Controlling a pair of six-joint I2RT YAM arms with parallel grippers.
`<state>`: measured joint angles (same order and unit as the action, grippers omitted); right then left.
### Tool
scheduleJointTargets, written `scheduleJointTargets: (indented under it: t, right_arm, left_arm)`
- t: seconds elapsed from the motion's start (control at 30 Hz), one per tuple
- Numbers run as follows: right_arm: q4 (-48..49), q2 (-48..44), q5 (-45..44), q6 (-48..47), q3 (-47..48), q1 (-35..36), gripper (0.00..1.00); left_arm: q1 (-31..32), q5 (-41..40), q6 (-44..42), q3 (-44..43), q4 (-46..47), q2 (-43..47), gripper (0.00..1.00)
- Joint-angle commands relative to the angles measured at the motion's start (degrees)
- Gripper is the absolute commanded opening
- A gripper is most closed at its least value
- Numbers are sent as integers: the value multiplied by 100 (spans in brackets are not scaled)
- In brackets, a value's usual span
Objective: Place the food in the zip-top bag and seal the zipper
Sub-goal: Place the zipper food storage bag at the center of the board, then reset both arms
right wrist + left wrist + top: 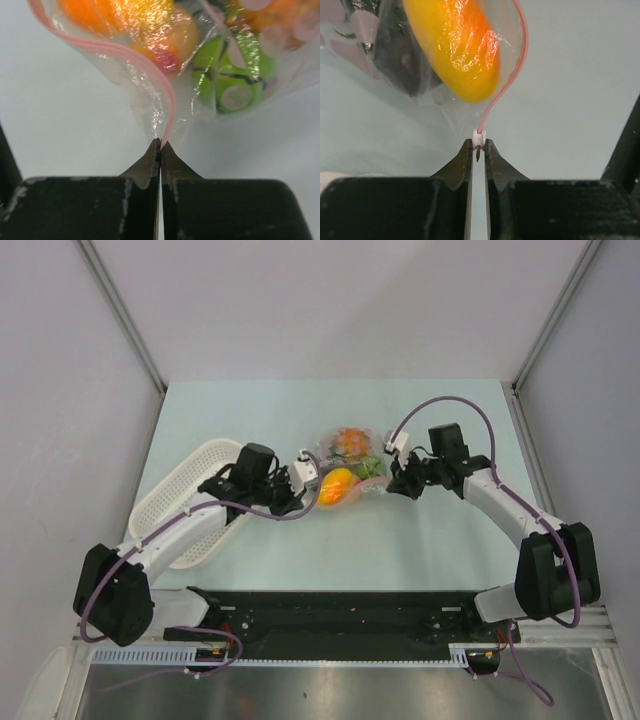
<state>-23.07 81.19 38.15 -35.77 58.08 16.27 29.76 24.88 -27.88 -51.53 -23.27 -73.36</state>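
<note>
White basket sits at the left of the surface. Left hand is pinched nearly closed on the white slider at the end of the zipper. Bag lies mid-surface between the hands, with the orange-yellow fruit and green ball inside. Right hand is clamped tight on the bag's corner.
</note>
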Motion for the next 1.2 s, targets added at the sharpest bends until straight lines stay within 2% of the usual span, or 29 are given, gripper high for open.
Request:
scheduleJointTargets:
  t: [0.0,0.07,0.13,0.17,0.2,0.23,0.27,0.3,0.43,0.5,0.57,0.67,0.77,0.9,0.97,1.1,1.17]
  right_arm:
    - [-496,-524,184,-413,-437,130,0]
    - [-707,-778,149,-623,-605,218,0]
    - [-952,-955,105,-738,-815,280,12]
    - [-1041,-1051,70,-817,-860,367,29]
    - [-1190,-1252,44,-844,-895,403,38]
    - [-1252,-1350,26,-835,-939,438,45]
    - [-1296,-1456,8,-809,-948,456,58]
    - [-1349,-1700,-18,-713,-948,491,63]
    - [-1341,-2343,-263,-309,-957,544,81]
    - [-1297,-2711,-413,-37,-939,544,85]
    - [-1201,-2906,-554,183,-887,552,93]
    - [-1034,-3170,-853,789,-703,500,99]
    - [-779,-3171,-1247,1518,-387,254,100]
    - [-716,-2715,-1320,2240,106,-404,100]
    - [-664,-2442,-1110,2539,238,-931,100]
    - [-602,-1994,-766,2996,414,-1809,100]
    - [-611,-1713,-600,3172,414,-2241,100]
  left_arm:
    - [144,333,212,265,208,550,0]
    - [223,350,248,476,217,630,1]
    - [311,359,222,599,182,735,9]
    - [407,385,204,626,86,779,15]
    - [451,403,186,644,42,841,27]
    - [469,412,186,661,-19,937,31]
    - [487,438,204,662,-116,999,37]
    - [487,447,230,644,-169,1052,49]
    - [470,324,388,408,-625,1420,74]
    - [417,245,519,224,-775,1544,90]
    - [172,297,704,56,-942,1676,100]
    - [-373,420,1099,-409,-1110,1746,100]
    - [-970,306,1618,-1172,-1215,1651,100]
    - [-2137,438,2399,-2114,-1784,1062,100]
    - [-2473,447,2550,-2518,-2023,790,100]
    - [-3500,903,2691,-2494,-2033,499,100]
    - [-3713,904,2700,-2372,-2024,446,100]
